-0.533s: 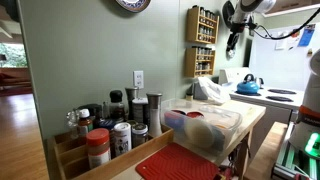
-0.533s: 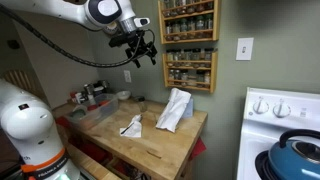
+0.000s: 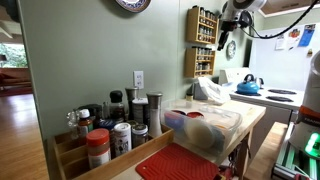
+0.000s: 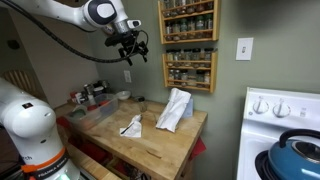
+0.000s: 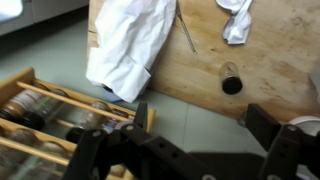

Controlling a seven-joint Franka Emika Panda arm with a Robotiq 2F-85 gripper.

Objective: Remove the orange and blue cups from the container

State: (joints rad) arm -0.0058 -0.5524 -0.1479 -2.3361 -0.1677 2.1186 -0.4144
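Nearby, orange and blue cups (image 3: 188, 118) sit in the clear container (image 3: 222, 135) on the counter (image 3: 254, 116); farther off, the gripper (image 3: 229, 46), claw spread wide, hangs high beside the spice rack (image 3: 203, 38), where a careless descent could clip the shelves or the container's rim.

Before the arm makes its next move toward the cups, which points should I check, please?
1. Gripper open and empty: ok, jaws apart in the wrist view.
2. Gripper above the container: not ok, it hangs high beside the wall spice rack.
3. Cups pose inside: cannot tell, too blurred.
4. White cloth clear of the container: cannot tell.
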